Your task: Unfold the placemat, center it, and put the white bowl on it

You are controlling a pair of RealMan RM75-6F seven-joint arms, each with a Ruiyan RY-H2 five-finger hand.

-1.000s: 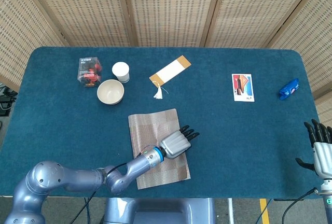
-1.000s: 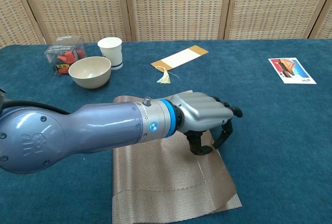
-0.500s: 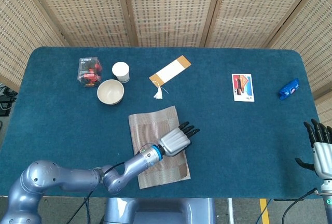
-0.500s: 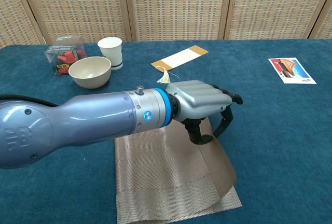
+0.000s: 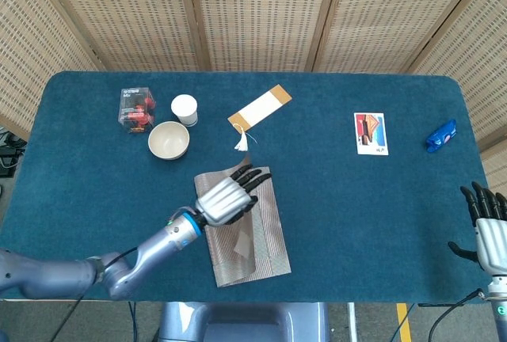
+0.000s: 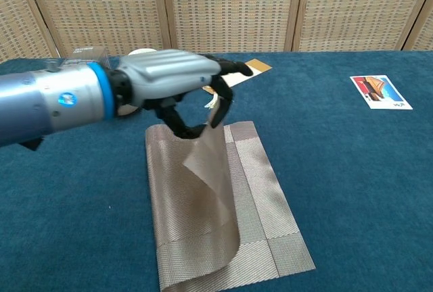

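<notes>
Nearest you, the placemat [image 6: 230, 204] lies on the blue bench [image 5: 341, 207] toward the front edge, left of the middle, still partly folded: one flap is raised off the lower layer and curls over near the front. Your left hand [image 6: 172, 82] hangs above the mat's far end, and its fingers [image 6: 177, 122] pinch the top corner of that raised flap, holding it clear of the bench. Your right hand [image 5: 487, 227] sits at the front right corner, well apart from the mat, fingers spread and upright, holding nothing. Farther back on the left, the white bowl [image 5: 169, 140] stands upright on the bare bench, apart from the mat; the chest view hides it behind your left arm. Just behind it stand a white paper cup [image 5: 184, 109] and a clear box of red items [image 5: 136, 108]. Toward the middle lies a tasselled bookmark [image 5: 260, 108], farther right a picture card [image 5: 371, 134], and at the far right edge a small blue object [image 5: 441, 135].
</notes>
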